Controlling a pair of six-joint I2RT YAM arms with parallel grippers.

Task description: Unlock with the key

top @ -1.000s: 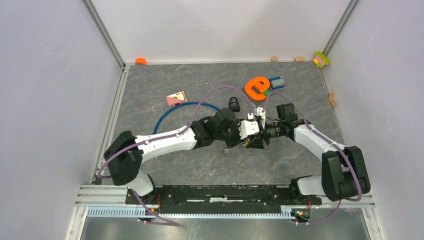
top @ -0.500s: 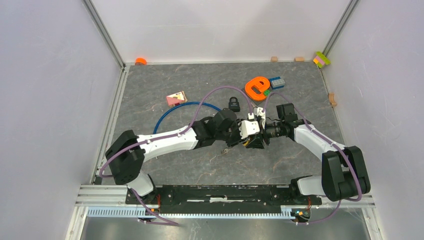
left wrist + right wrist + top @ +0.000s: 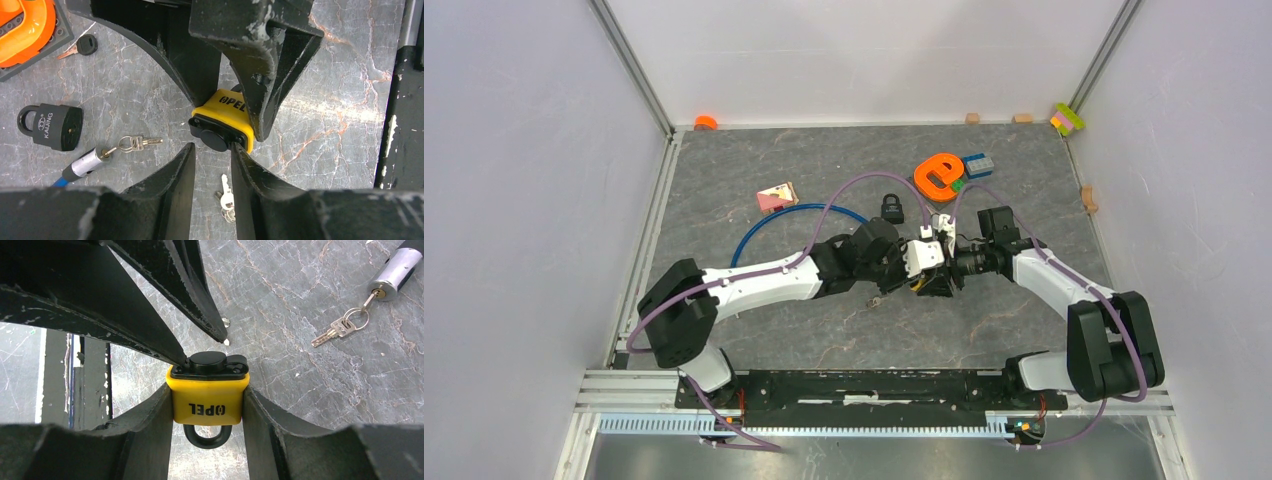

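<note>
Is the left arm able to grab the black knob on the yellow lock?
Probably yes. The black knob sits between the left fingers' tips with nothing in the way, and the right fingers hold the yellow lock by its sides, leaving that end free.

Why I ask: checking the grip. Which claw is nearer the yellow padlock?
Right. The right claw clamps the yellow padlock by its sides; the left claw sits at its black cap, fingers astride it.
</note>
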